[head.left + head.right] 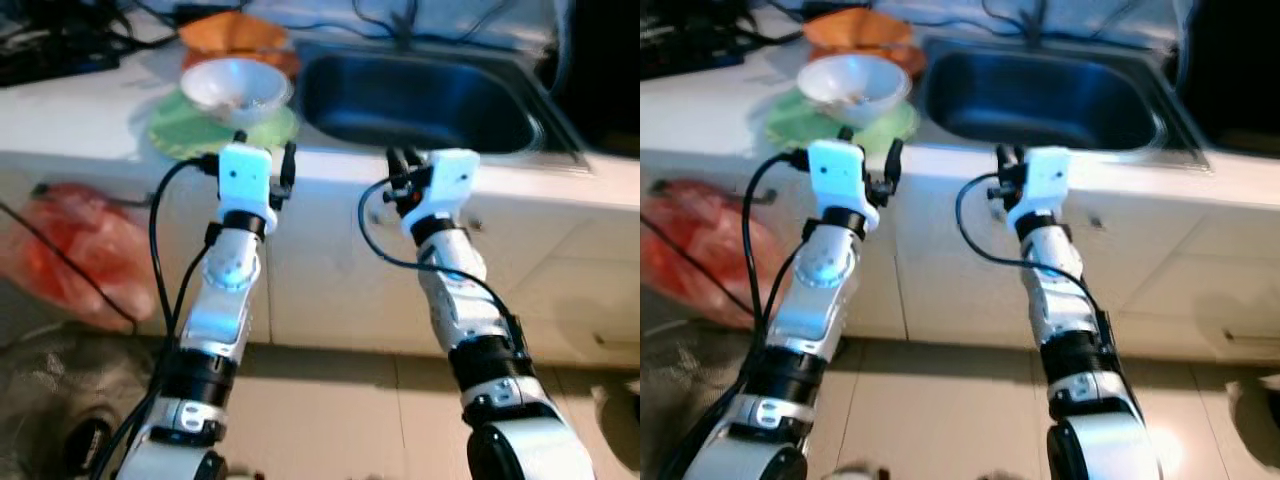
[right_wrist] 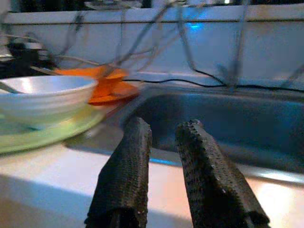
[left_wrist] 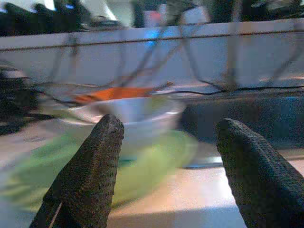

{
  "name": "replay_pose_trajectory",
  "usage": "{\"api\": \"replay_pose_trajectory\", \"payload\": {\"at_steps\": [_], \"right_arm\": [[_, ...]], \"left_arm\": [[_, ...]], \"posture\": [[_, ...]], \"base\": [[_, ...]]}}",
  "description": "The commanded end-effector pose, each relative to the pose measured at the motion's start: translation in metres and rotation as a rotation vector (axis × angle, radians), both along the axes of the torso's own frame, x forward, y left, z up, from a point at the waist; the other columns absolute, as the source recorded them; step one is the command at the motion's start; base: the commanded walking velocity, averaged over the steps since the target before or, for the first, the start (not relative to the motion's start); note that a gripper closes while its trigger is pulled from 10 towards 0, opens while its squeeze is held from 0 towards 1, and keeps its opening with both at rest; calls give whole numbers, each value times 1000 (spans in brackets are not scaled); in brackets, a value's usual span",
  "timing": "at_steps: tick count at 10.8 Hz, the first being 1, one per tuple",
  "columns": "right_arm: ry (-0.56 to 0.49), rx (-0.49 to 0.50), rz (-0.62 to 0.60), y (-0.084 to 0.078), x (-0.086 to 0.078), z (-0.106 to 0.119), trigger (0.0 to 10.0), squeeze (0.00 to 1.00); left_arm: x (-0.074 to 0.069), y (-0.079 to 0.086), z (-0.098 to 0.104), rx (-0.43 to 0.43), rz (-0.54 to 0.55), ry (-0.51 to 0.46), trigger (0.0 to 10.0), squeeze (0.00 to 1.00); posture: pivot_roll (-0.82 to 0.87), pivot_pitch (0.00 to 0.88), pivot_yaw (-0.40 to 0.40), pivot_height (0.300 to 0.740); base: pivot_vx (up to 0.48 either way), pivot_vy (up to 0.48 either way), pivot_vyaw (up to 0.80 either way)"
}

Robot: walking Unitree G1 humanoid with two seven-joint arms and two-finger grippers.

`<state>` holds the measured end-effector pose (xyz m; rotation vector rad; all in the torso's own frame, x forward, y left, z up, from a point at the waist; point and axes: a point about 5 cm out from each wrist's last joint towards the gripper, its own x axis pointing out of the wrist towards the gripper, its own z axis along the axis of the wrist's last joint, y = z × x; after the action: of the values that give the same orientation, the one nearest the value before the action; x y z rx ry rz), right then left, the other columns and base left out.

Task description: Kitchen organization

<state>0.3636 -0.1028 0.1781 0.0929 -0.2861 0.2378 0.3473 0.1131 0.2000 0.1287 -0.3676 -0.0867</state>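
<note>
White bowl (image 1: 236,86) on green plate (image 1: 215,128)

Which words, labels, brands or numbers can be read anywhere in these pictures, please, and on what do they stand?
None can be read.
The white bowl, green plate, orange dish and sink carry no visible print.
The red bag is too blurred to tell.
</note>
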Motion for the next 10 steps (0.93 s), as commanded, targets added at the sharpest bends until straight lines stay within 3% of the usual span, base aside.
{"api": "replay_pose_trajectory", "payload": {"at_steps": [1,10], "right_arm": [[12,2,18,6,-1,-2,10000,0],[12,7,26,8,-1,-3,10000,0]], "left_arm": [[-1,5,2,-5,19,-12,10000,0],[-1,4,1,-3,15,-7,10000,0]], "posture": [[70,112,-64,740],[72,114,-65,740]], "base": [[379,0,0],[375,0,0]]}}
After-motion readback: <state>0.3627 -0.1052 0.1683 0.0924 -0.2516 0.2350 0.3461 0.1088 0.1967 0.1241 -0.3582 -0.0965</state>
